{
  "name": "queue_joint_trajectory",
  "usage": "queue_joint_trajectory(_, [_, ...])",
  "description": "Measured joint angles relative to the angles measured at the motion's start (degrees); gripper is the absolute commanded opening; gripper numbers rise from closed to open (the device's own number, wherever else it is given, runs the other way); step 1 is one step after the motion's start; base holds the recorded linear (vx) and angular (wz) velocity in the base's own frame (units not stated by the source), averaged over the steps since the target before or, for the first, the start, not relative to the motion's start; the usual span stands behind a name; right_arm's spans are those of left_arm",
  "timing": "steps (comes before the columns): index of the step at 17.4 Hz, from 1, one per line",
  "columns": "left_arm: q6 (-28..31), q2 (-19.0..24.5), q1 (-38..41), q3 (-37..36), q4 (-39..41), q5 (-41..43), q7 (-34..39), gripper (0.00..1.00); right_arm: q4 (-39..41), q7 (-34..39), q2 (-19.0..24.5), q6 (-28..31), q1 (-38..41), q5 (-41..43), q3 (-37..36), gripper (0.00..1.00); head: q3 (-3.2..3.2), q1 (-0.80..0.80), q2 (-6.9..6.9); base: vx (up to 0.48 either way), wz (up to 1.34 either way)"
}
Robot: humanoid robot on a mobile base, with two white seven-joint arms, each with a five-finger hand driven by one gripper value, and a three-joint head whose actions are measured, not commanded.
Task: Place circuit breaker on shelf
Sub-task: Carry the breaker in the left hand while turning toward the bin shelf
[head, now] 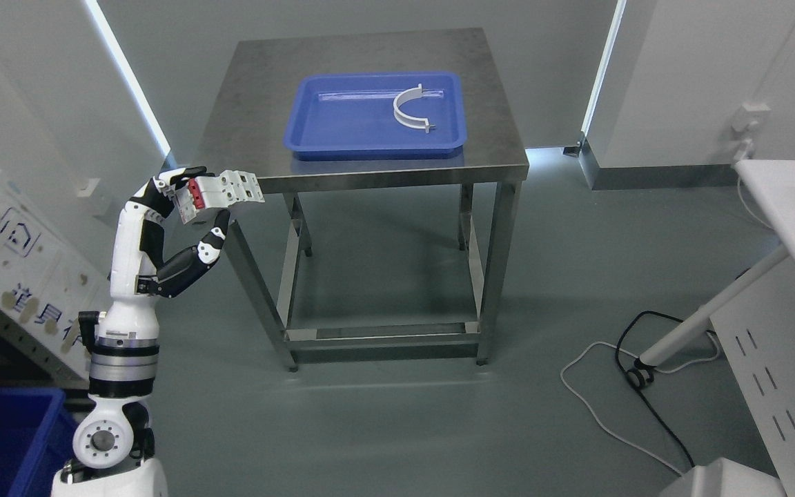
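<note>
Circuit breaker [221, 193] clamped in left robot hand [194, 200], held in the air just beside the table's [266, 103] front left corner, fingers curled around it. Carrying step, by the look of it. Next: swing toward shelf, likely at left, then set down level.

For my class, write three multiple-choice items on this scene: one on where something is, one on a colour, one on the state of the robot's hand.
1. Where is the white curved part?
A. In the tray
B. On the floor
C. In the robot's hand

2. What colour is the tray?
A. Red
B. Blue
C. Yellow

3. What is the left hand doing?
A. Resting open on the table
B. Gripping the tray rim
C. Holding the circuit breaker

Answers:
1 A: the white curved part lies in the tray on the steel table.
2 B: the tray is plainly blue.
3 C: the left hand has its fingers closed on the circuit breaker, off the table's left corner.
</note>
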State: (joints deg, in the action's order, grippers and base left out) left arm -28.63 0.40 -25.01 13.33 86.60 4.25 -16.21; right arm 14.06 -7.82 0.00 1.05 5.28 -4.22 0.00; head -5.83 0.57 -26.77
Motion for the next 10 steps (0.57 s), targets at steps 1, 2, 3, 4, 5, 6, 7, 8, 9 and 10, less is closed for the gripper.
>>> queue_joint_trajectory(1, [-0.13, -0.03, 0.08, 0.28, 0.06, -0.07, -0.01, 0.02, 0.00, 0.00, 0.00, 0.00, 0.00, 0.00, 0.00, 1.00, 0.00, 0.00, 0.00, -0.362, 0.38])
queue_joint_trajectory(2, [-0.41, -0.08, 0.17, 0.54, 0.14, -0.13, -0.01, 0.02, 0.00, 0.00, 0.00, 0.00, 0.00, 0.00, 0.00, 1.00, 0.00, 0.00, 0.00, -0.362, 0.38])
queue_joint_trajectory(3, [-0.73, -0.10, 0.26, 0.79, 0.21, -0.18, -0.01, 0.02, 0.00, 0.00, 0.00, 0.00, 0.00, 0.00, 0.00, 1.00, 0.00, 0.00, 0.00, -0.361, 0.60])
queue_joint_trajectory(4, [-0.82, -0.12, 0.32, 1.00, 0.26, -0.23, -0.01, 0.02, 0.00, 0.00, 0.00, 0.00, 0.00, 0.00, 0.00, 1.00, 0.00, 0.00, 0.00, -0.361, 0.60])
queue_joint_trajectory(5, [-0.86, -0.15, 0.36, 1.23, 0.33, -0.28, -0.01, 0.02, -0.01, 0.00, 0.00, 0.00, 0.00, 0.00, 0.00, 1.00, 0.00, 0.00, 0.00, -0.389, 0.57])
queue_joint_trajectory(6, [-0.95, -0.18, 0.36, 1.41, 0.41, -0.33, -0.01, 0.02, -0.01, 0.00, 0.00, 0.00, 0.01, 0.00, 0.00, 1.00, 0.00, 0.00, 0.00, -0.389, 0.57])
queue_joint_trajectory(7, [-1.00, -0.21, 0.34, 1.54, 0.54, -0.38, -0.01, 0.02, -0.01, 0.00, 0.00, 0.00, 0.01, 0.00, 0.00, 1.00, 0.00, 0.00, 0.00, -0.288, 0.58])
queue_joint_trajectory(8, [-1.04, -0.23, 0.18, 1.64, 0.69, -0.42, -0.02, 0.02, -0.01, 0.00, 0.00, 0.00, 0.02, 0.00, 0.00, 1.00, 0.00, 0.00, 0.00, -0.287, 0.76])
queue_joint_trajectory(9, [-1.06, -0.24, -0.03, 1.72, 0.83, -0.46, -0.07, 0.02, -0.01, 0.00, 0.00, 0.00, 0.02, 0.00, 0.00, 1.00, 0.00, 0.00, 0.00, -0.287, 0.76])
queue_joint_trajectory(10, [-1.06, -0.26, -0.41, 1.77, 1.02, -0.51, -0.11, 0.02, -0.01, 0.00, 0.00, 0.00, 0.03, 0.00, 0.00, 1.00, 0.00, 0.00, 0.00, -0.244, 0.90])
